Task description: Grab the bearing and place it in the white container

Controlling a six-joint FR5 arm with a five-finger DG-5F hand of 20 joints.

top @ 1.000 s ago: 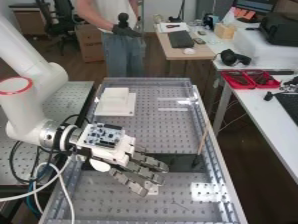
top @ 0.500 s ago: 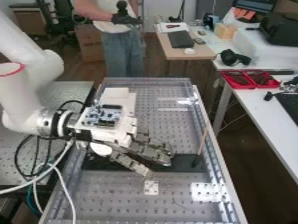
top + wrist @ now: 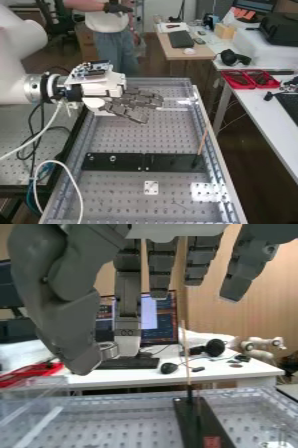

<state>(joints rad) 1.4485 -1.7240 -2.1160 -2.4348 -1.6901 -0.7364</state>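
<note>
no legible text, brand, number or sign, red patch (image 3: 212, 442) on black bar (image 3: 193, 419), any marks unreadable

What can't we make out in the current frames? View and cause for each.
- Full rim of the bearing: wrist view, partly covered by the digits of the hand pinching it.
- Inside of the white container: high view, behind the hand.
- Small round pieces on the black plate: high view, too small to identify.
- Base of the arm: high view, cut off by the left edge.
</note>
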